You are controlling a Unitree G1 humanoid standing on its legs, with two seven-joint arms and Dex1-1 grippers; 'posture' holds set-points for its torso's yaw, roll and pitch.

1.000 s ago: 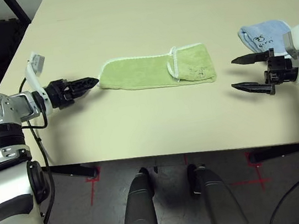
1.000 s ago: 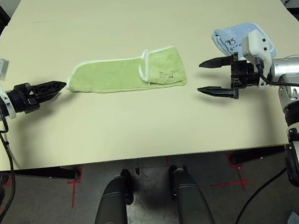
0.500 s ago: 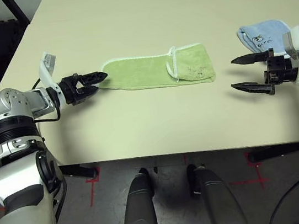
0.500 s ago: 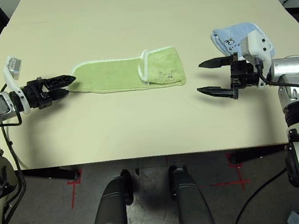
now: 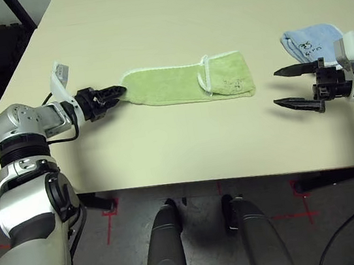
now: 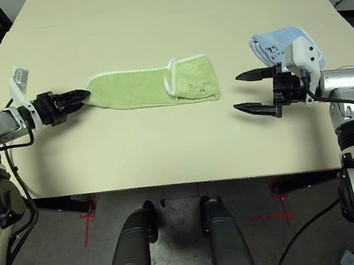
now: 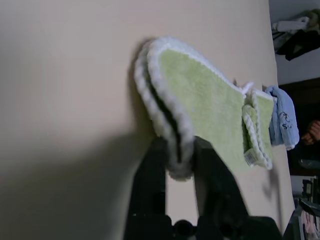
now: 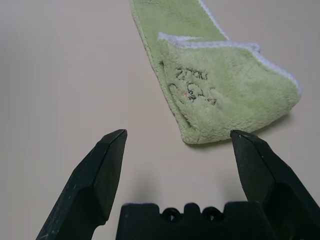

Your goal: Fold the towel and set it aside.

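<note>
Fingers of the left gripper (image 7: 178,162) pinched on the towel's (image 5: 186,83) left end, right gripper (image 5: 297,86) wide open short of its right end; towel lies mid-table in a long strip, so final fold and set-aside likely remain.

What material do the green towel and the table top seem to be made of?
The towel: apparently terry cloth, with a fuzzy looped pile and white stitched edging. The table: smooth matte beige top, probably laminate; its plain even surface leaves that open.
</note>
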